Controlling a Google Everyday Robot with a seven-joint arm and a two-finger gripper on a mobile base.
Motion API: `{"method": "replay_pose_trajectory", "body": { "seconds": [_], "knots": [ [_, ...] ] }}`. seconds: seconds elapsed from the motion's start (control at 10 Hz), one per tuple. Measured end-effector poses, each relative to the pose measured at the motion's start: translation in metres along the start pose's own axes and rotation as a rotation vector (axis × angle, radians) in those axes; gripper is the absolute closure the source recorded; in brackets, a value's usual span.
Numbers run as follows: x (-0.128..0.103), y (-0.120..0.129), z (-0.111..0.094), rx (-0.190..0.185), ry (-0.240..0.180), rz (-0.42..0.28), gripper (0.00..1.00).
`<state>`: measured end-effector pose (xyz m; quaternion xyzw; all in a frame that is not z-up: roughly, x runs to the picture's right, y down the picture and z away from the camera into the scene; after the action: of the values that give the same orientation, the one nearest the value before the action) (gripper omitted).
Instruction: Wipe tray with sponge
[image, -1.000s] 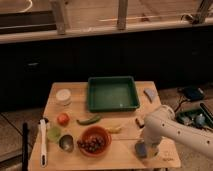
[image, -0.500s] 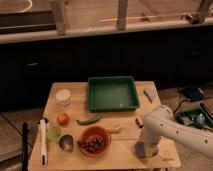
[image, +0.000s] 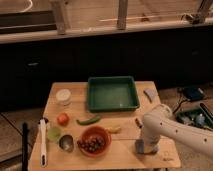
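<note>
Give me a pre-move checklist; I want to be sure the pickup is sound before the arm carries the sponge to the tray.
1. Gripper is down at the sponge, near the table's front edge: ok.
2. Sponge firmly gripped: cannot tell.
3. Tray lies flat and wholly on the table at its far side: ok.
4. Tray floor free of other things: ok, it looks bare.
5. Red bowl stands off the line from sponge to tray: ok.
</note>
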<state>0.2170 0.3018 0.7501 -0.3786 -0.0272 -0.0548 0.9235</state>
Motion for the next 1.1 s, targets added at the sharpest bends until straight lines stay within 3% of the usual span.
{"method": "replay_pose_trajectory", "body": {
  "seconds": [0.2,0.6,1.1],
  "knots": [
    [0.000,-0.003,-0.006,0.004,0.006,0.003,0.67],
    [-0.007,-0.018,-0.045,0.023,0.037,-0.004,0.98],
    [-0.021,-0.042,-0.067,0.045,0.071,-0.009,0.99]
  ]
}}
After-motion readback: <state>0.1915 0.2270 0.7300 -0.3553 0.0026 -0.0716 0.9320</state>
